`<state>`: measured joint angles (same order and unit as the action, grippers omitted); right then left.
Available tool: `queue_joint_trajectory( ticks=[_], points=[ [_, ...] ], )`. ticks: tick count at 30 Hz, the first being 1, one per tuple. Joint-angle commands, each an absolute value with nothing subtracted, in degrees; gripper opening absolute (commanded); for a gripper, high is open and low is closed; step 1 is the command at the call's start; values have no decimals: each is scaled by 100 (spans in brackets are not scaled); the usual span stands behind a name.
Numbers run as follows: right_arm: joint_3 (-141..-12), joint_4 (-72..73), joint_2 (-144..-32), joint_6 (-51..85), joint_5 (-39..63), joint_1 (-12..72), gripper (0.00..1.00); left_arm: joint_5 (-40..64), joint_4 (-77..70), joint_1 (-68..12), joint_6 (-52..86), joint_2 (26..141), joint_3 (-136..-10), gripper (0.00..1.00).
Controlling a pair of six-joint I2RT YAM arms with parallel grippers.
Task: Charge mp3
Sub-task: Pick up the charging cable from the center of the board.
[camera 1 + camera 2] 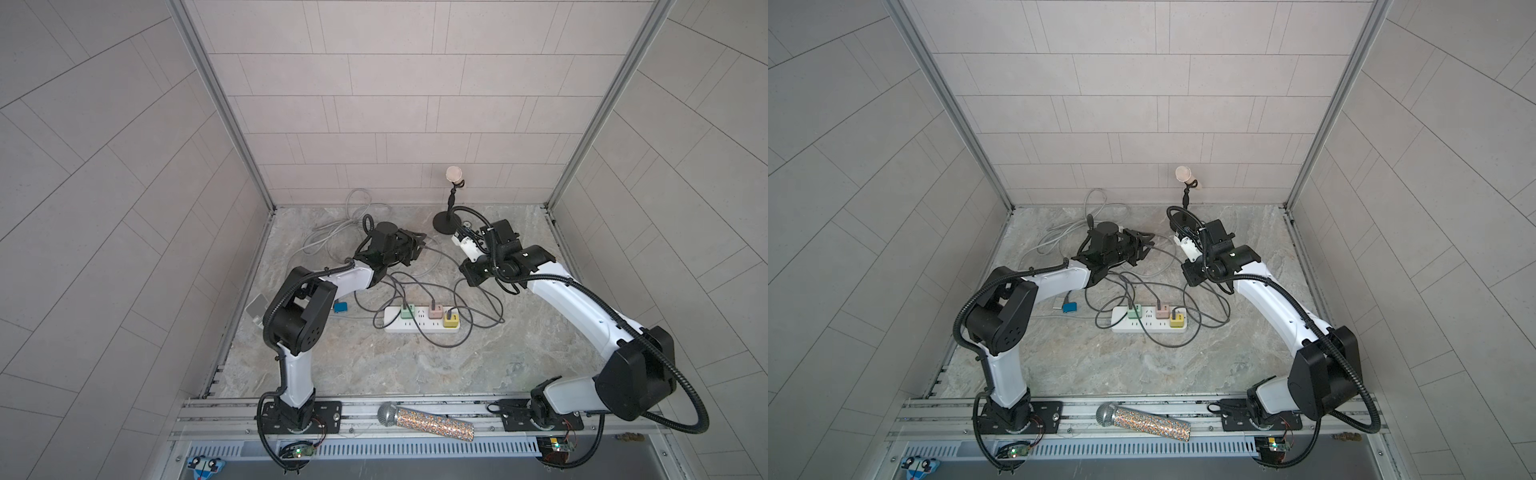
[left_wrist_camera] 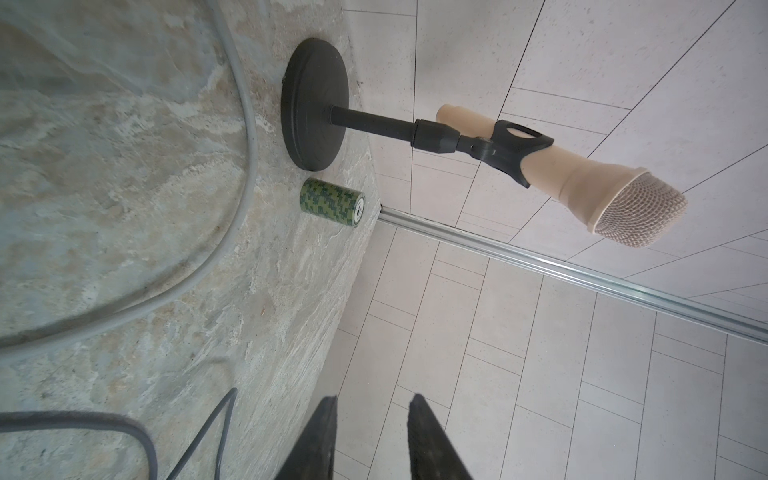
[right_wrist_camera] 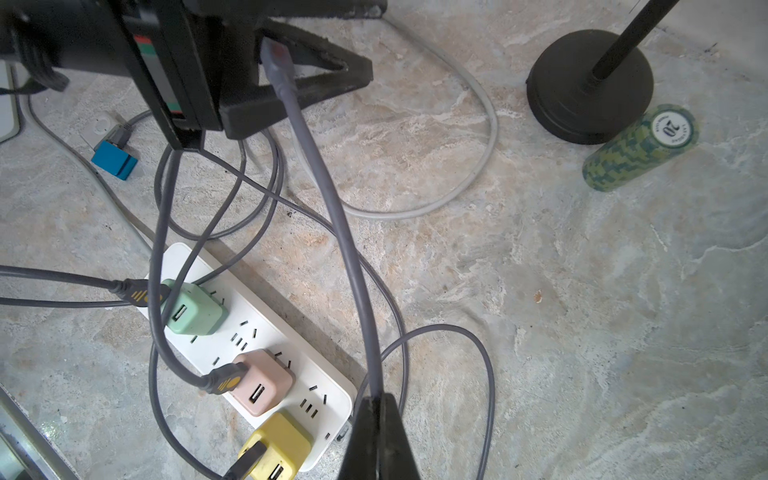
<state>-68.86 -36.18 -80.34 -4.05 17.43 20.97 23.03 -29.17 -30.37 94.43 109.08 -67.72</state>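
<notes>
A grey cable [image 3: 332, 199] is clenched in the right pincer [image 3: 376, 401] some way down its length, so that the free end is held up off the surface [image 3: 582, 332] and offered across to the left pincer [image 2: 372, 399]. From the right wrist, the cable's plug [image 3: 272, 52] is seen reaching up to the left pincer's body, not between its fingers [image 3: 353, 77]. From the left wrist a gap is seen between those fingers, and no plug or cable shows in it. The arrangement is judged to be a hand-over: the cable is steadied by one arm so that the small plug can be taken squarely by the other and aimed at a port. The mp3 [image 3: 114, 160], taken to be the small blue device, lies on the surface beside the left forearm, near one end of the power strip [image 3: 266, 328] and well apart from both pincers. A grey connector is seen just beside it, but whether it is plugged in cannot be told. A green charger [image 3: 193, 309], a pink charger [image 3: 262, 382] and a yellow charger [image 3: 278, 446] are seated in the strip, each with a cable attached, so only the joining of plug to player is judged to be left.
</notes>
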Motion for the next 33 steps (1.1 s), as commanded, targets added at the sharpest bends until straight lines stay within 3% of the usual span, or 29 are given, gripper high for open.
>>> queue_joint_trajectory(
  ticks=[1, 10, 14, 15, 16, 17, 20, 23, 25, 28, 33],
  points=[
    [-6873, -3568, -7944, -546, 1802, 2127, 0, 2400, -3220, -3058, 9677, 10898, -6883, 28],
    [-6825, -3491, -8033, -566, 1690, 2180, 0, 2494, -3376, -3082, 9761, 10855, -6839, 0],
    [-6773, -3425, -7953, -467, 1646, 2188, 0, 2518, -3397, -3081, 9669, 10796, -6864, 0],
    [-6752, -3367, -7889, -303, 1644, 2186, 8, 2493, -3385, -3070, 9603, 10757, -6856, 0],
    [-6725, -3226, -7745, 30, 1692, 2166, 28, 2420, -3401, -3060, 9506, 10699, -6834, 0],
    [-6651, -3017, -7558, 564, 1739, 2141, 41, 2300, -3475, -3051, 9405, 10622, -6776, 0],
    [-6371, -2303, -6881, 3016, 1879, 2123, 58, 1859, -3795, -3007, 8821, 10352, -6607, 0],
    [-5353, -61, -6185, 5981, 2260, 2469, 67, 1393, -4076, -3021, 7987, 10069, -6491, 0],
    [-4936, 1037, -5967, 7280, 1420, 3198, 70, 1287, -4288, -3049, 7690, 10026, -6522, 0],
    [-4955, 1616, -6213, 7721, 1138, 3618, 71, 1247, -4795, -3118, 7698, 10100, -6536, 0],
    [-5026, 2270, -6778, 7939, 1133, 3615, 65, 1128, -5234, -3191, 7708, 9990, -6371, 0]
  ],
)
